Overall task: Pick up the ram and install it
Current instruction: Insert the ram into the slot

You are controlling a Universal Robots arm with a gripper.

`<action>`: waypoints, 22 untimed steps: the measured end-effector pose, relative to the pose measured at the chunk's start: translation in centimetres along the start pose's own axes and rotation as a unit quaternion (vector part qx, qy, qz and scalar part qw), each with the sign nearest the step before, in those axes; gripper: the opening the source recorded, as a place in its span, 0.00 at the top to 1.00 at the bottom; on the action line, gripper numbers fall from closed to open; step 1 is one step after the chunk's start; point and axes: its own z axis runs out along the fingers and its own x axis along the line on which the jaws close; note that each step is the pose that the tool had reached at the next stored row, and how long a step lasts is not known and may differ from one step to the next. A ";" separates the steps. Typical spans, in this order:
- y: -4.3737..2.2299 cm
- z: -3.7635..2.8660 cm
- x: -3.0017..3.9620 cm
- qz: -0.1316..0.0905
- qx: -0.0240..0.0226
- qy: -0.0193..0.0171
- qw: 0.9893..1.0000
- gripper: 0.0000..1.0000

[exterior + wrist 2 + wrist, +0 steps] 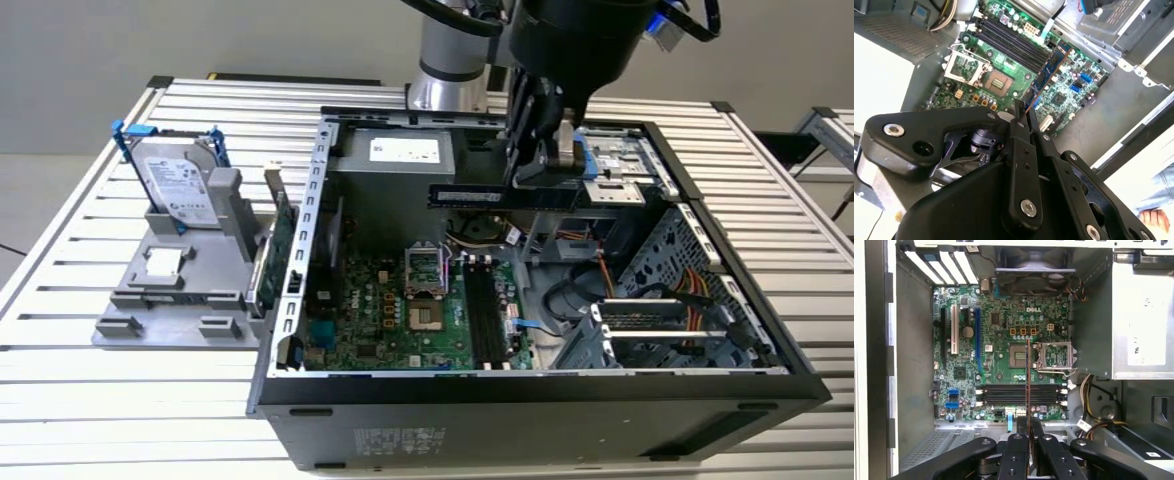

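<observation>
One ram (487, 196) is held on edge between the fingers of the gripper (541, 172), which are closed firmly onto it, with most of the stick's length left projecting toward the exterior view's left. It is carried in the air, clear above the open computer case (534, 388), over the part of the motherboard (387, 320) nearest the case's back wall and close to the grey power supply (387, 165); nothing below is touched by it. In the first wrist view the ram (1028, 385) is seen edge-on as a thin line running out from the gripper (1029, 426), and the dark memory slots (1021, 395) are crossed by that line at about a right angle. The same crossing is shown in the second wrist view, where the ram (1049, 72) is laid athwart the slots (1014, 37) beyond the gripper (1021, 114). In the exterior view the memory slots (483, 310) are found lower and nearer the case's front edge than the stick. The long axes are thus judged to be crossed, not parallel, and the ram is judged lifted but not yet seated.
</observation>
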 end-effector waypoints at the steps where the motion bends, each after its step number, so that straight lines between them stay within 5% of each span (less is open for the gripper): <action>1: -0.03 0.01 -0.20 0.000 0.000 0.000 1.000 1.00; 14: -0.54 0.02 -2.34 0.005 0.000 0.000 1.000 1.00; 22: -0.76 0.01 -2.73 0.008 0.000 0.000 1.000 1.00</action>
